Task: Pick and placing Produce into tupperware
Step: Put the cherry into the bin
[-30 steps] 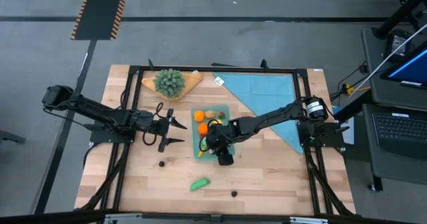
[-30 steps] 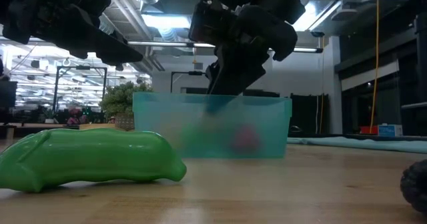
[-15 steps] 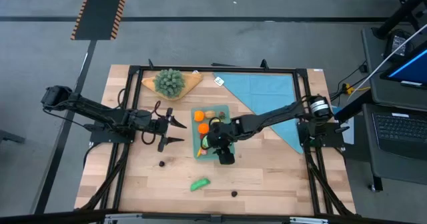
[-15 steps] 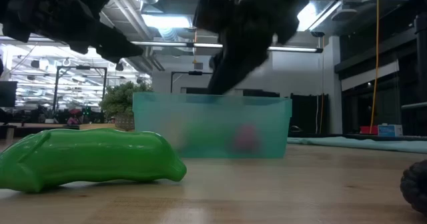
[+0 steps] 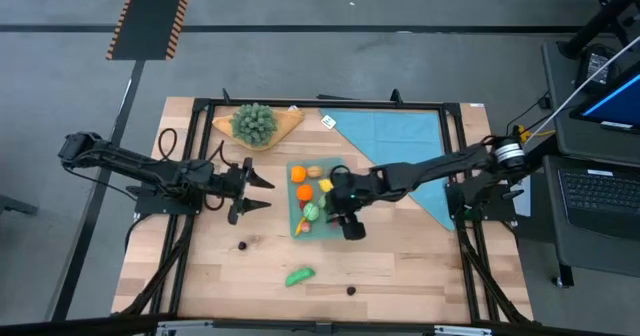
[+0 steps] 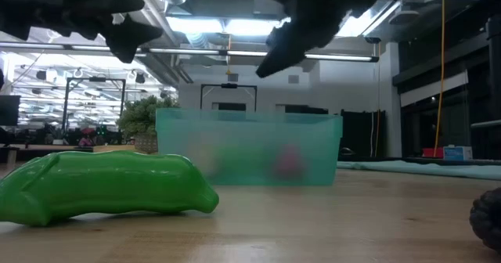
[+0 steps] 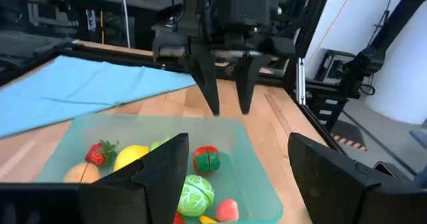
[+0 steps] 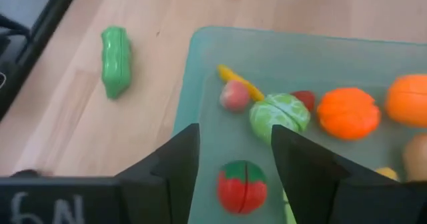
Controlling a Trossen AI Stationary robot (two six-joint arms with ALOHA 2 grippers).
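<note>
The teal tupperware (image 5: 296, 208) stands mid-table and holds several produce pieces: oranges (image 8: 347, 112), a green cabbage (image 8: 280, 114), a red piece (image 8: 241, 184), a strawberry (image 7: 99, 153). A green pod (image 5: 298, 275) and two small dark pieces (image 5: 241, 244) (image 5: 351, 289) lie loose on the wood nearer the front. My right gripper (image 5: 335, 201) (image 7: 229, 109) hangs open above the tupperware's right part, fingers pointing down, nothing between them. My left gripper (image 5: 268, 194) stands open just left of the tupperware, level and raised off the table.
A bushy green bunch (image 5: 254, 122) sits on a tan board at the far left. A light-blue cloth (image 5: 400, 141) covers the far right, with a small white tag (image 5: 328, 122) beside it. In the low view the pod (image 6: 102, 186) lies in front of the tupperware (image 6: 249, 149).
My right gripper has risen out of the tupperware and drawn back a little toward the table's right edge, uncovering the cabbage and red piece. My left gripper has lifted slightly and rolled about its own axis. The produce has not moved.
</note>
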